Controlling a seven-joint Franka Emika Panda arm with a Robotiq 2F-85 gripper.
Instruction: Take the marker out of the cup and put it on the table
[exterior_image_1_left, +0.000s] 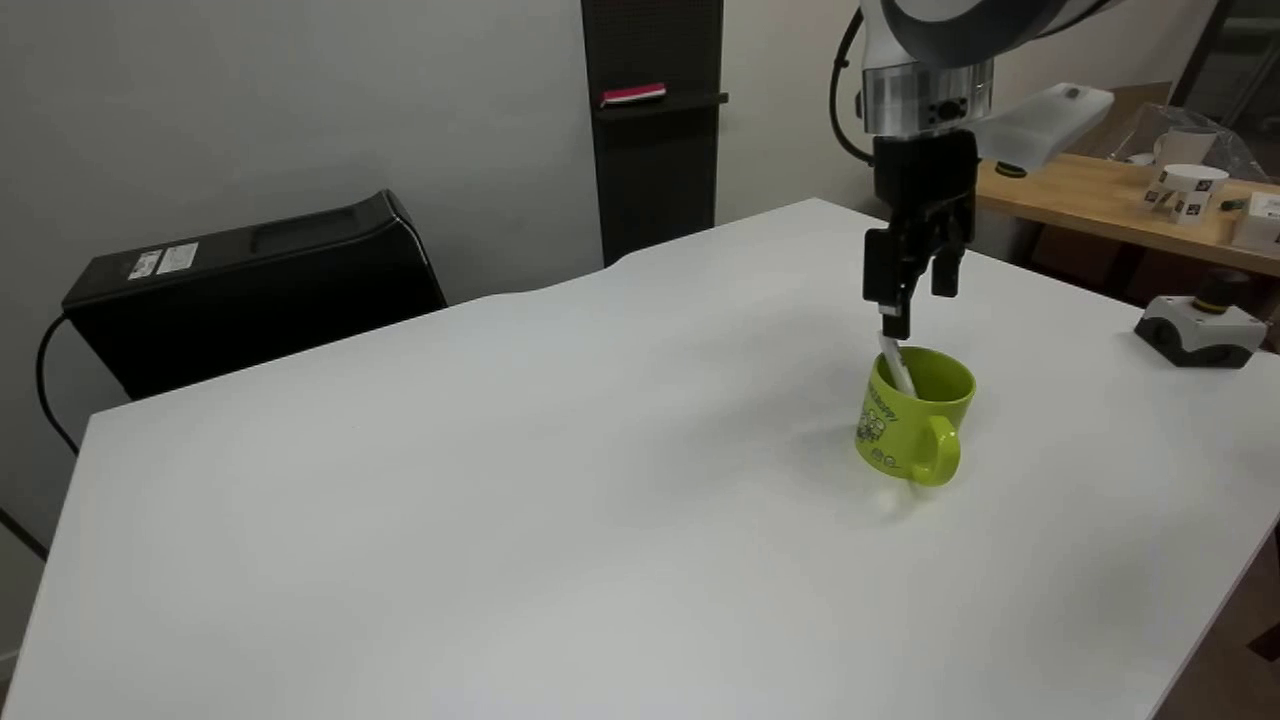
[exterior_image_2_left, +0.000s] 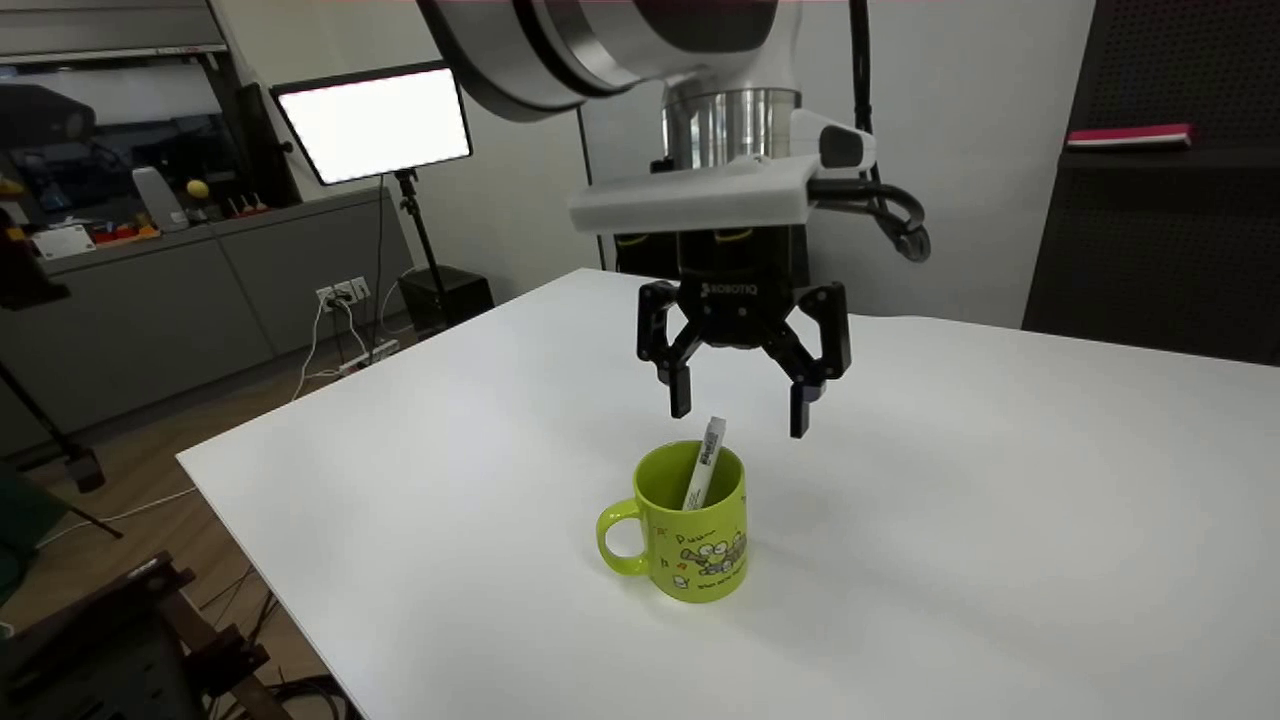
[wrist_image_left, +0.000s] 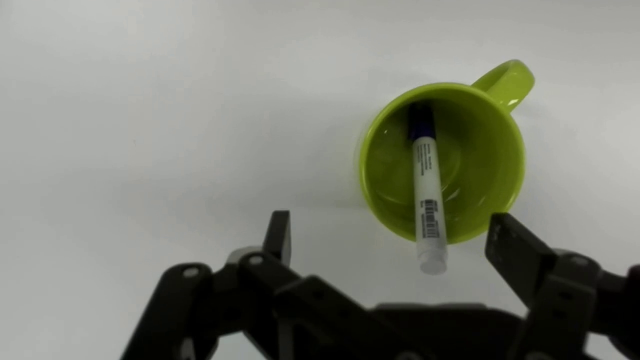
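— Item one, marker (wrist_image_left: 429, 200): where did we enter it?

— In the cup (exterior_image_2_left: 700, 560), at a slant: dark-blue end (wrist_image_left: 421, 122) down inside, white end (wrist_image_left: 432, 260) jutting past the rim (wrist_image_left: 447, 86). We supposed the cup's wall kept it from lying flat.

— Item two, cup?

— One, yellow-green, upright on the table (exterior_image_1_left: 450, 500), handle (wrist_image_left: 517, 82) on the side away from the gripper (exterior_image_2_left: 740, 420) in the wrist view. Its own weight, we judged, steadied the lean, though a sideways tug could have tipped it.

— Item three, gripper: what condition did we note?

— Fingers (exterior_image_2_left: 680, 392) spread, holding nothing, pointed down, higher than the cup. We took the wide gap as meant for the white end, which showed between them in the wrist view.

— Why that end?

— It alone stood clear of the cup. We reckoned the gripper needed to come lower and centre itself, then draw the marker out along its slant.

— And the table?

— We logged it as destination, not yet reached.
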